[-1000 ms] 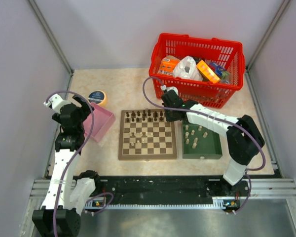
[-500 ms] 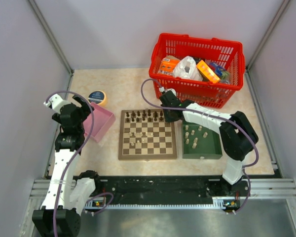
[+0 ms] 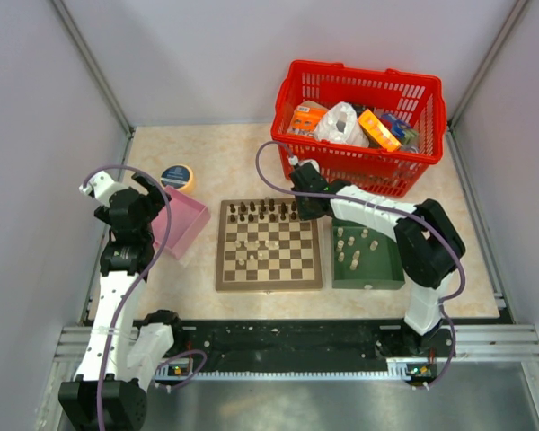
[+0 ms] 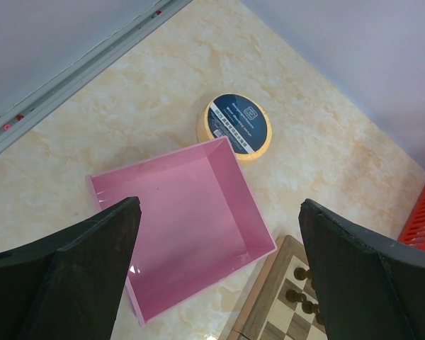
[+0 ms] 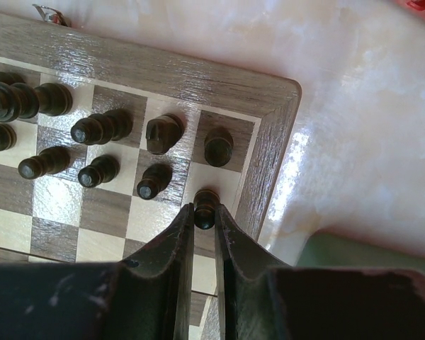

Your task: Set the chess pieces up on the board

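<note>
The board (image 3: 224, 260), wooden with brown and cream squares and a mid-brown border, lies flat. Dark pieces (image 3: 268, 212) stand upright in its two far rows. A dark pawn (image 5: 205, 207) at the second row's right end is pinched between the right end effector's (image 5: 204, 212) fingers. A few pale pieces (image 3: 255, 250) stand near the board's middle. More pale pieces (image 3: 353, 247) stand just right of the board.

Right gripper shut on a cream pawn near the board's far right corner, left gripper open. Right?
No: the pawn in the right gripper is dark brown, not cream; the right wrist view shows it. Near the board corner, left gripper open: both correct.
</note>
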### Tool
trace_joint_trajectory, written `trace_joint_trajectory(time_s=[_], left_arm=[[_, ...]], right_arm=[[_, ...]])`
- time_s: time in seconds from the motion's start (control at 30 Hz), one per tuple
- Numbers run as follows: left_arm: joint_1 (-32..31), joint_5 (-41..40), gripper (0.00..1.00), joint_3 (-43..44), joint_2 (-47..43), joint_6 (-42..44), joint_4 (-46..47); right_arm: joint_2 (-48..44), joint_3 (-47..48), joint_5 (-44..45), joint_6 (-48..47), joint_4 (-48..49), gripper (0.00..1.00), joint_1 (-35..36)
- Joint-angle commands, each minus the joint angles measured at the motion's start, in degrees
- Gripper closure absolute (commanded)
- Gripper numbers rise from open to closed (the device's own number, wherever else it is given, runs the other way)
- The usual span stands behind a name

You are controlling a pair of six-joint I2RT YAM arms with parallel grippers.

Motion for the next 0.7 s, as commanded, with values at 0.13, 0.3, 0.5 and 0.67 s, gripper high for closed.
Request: trace_joint_trajectory(time_s=[0.13, 0.3, 0.5, 0.67], left_arm=[[0.31, -1.00, 0.01, 0.07, -0.38, 0.69, 2.32], [0.22, -0.56, 0.01, 0.15, -0.21, 0.61, 2.59], [0.31, -0.56, 0.01, 0.07, 0.06, 0.52, 2.85], [0.31, -0.39, 0.01, 0.24, 0.41, 0.52, 2.94]], right_arm=[[1.16, 2.54, 0.70, -0.64, 1.55, 0.84, -0.57], [1.78, 2.36, 0.79, -0.73, 1.72, 0.82, -0.66], [2.04, 2.45, 0.96, -0.81, 2.16, 0.81, -0.74], [2.04, 2.45, 1.05, -0.99, 2.69, 0.83, -0.92]])
